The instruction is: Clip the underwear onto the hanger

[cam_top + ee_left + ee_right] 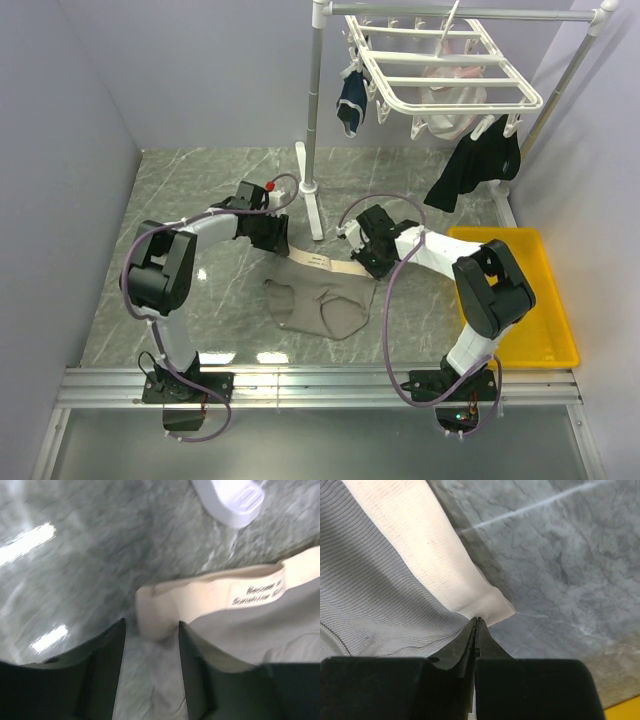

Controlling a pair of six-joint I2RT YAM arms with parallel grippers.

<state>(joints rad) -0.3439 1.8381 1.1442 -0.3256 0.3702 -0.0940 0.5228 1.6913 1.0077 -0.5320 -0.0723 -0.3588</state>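
My left gripper (150,630) is released: its jaws stand apart astride the left end of the waistband (210,587), not pinching it. The underwear (320,302) lies in the middle of the table (200,190), nearer the front edge, its long axis running left to right between both arms. My right gripper (476,622) is clenched on the waistband's right corner. The hanger (440,70) hangs over the far right corner, but the right opens next, leaving the underwear lying on the table
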